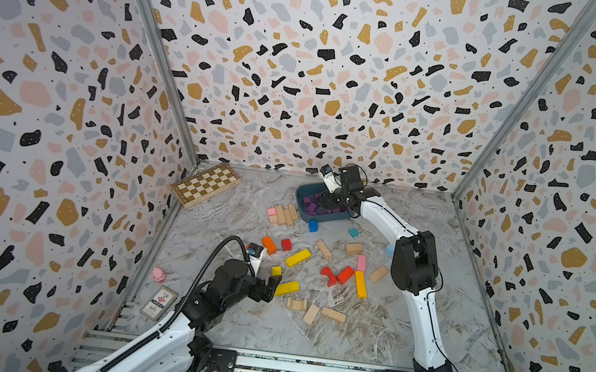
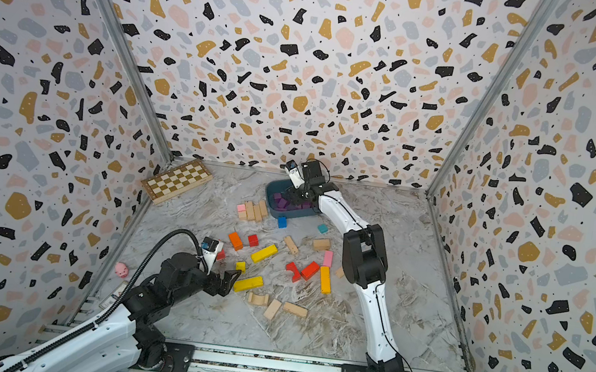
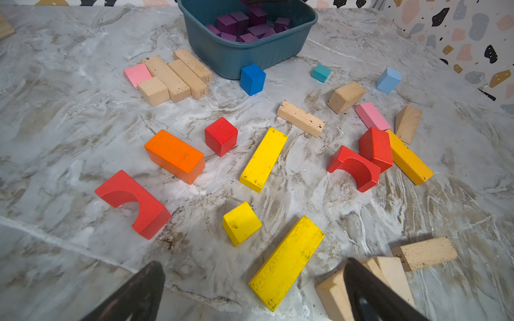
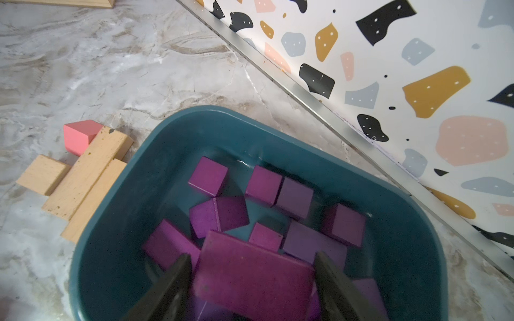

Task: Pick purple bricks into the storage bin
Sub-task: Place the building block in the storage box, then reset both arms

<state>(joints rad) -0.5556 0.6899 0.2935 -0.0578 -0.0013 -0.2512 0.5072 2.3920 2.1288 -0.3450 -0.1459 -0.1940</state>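
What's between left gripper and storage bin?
Left wrist view: from left gripper toward the storage bin: near yellow bar, yellow cube, far yellow bar, red cube, then blue cube by its wall.

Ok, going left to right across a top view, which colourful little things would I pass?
The pink pig toy, orange block, red cube, blue cube, teal cube, light blue cube.

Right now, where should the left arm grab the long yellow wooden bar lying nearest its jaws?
Mid-length, across its narrow width, coming straight down from above. The long yellow wooden bar lies flat, its long sides bare at the middle; pale wooden blocks crowd one end.
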